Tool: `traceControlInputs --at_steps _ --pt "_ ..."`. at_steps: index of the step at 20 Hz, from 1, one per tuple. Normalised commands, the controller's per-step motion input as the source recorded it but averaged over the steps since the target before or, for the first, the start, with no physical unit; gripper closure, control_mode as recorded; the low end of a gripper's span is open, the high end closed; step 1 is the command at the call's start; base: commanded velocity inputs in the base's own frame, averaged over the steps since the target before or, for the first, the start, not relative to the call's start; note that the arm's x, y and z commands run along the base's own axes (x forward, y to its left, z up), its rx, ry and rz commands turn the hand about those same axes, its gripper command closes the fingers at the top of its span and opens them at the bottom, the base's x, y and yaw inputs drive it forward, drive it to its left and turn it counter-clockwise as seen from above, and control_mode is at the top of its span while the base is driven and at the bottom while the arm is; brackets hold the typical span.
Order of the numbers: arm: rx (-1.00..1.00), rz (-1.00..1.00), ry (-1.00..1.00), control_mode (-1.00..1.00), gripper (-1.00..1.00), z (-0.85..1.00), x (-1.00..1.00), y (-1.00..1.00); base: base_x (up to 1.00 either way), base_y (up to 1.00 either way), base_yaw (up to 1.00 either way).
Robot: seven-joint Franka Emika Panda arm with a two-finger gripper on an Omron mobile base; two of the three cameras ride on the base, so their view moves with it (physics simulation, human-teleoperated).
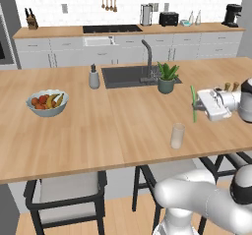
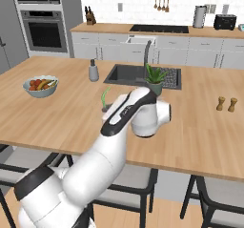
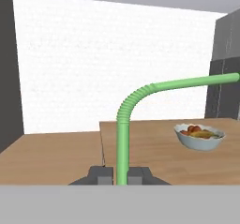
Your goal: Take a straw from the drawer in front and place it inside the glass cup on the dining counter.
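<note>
Straw [image 3: 123, 138]: closest to you in the hand view, rising from the bottom centre and bending toward the right edge.
End effector [image 3: 121, 175]: clamped on the straw's lower shaft, hovering above the bench [image 1: 98, 126] at the right of the left base view.
Cup [image 1: 177, 135]: lower centre-right of the left base view, upright near the bench's front edge, apart from the straw.
Risk: you could clip the rim and topple the cup, because the bent tip sticks out sideways.
Risk: the thin straw may swivel in your grip, spoiling the aim.
</note>
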Motion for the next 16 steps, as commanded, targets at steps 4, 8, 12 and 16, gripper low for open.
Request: traceControlInputs --at_steps 4,8,12,16 --pt "0.07 0.11 0.0 -1.0 1.0 -0.1 0.09 0.02 0.0 0.0 0.0" --pt "0.01 0.07 0.0 -1.0 1.0 -0.1 0.05 0.0 0.0 0.0 0.0" --pt "0.0 0.06 0.0 -1.0 1.0 -0.11 0.07 0.0 0.0 0.0 0.0" --pt "0.0 0.06 0.0 -1.0 1.0 -0.18 0.12 0.01 0.0 0.0 0.0"
